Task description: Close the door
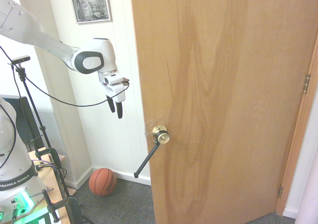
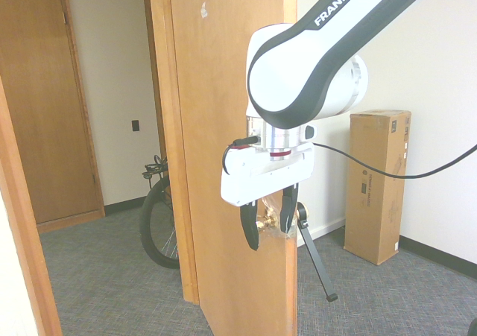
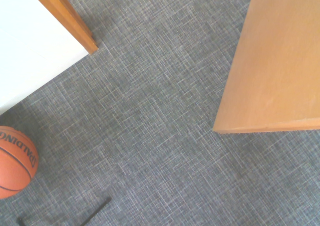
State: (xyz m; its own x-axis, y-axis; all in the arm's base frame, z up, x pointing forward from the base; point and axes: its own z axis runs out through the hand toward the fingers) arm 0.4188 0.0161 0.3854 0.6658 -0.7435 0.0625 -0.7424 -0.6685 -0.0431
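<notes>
The door (image 1: 223, 95) stands ajar, its top cut off in both exterior views; in the wrist view only a lower corner shows. From the second exterior view, the fingers partly hide the brass knob (image 1: 161, 135). The gripper (image 1: 115, 115) hangs beside the door's free edge, fingers spread, grasping nothing. Only the second exterior view shows a bicycle wheel (image 2: 159, 223) and a tall cardboard box (image 2: 376, 187).
</notes>
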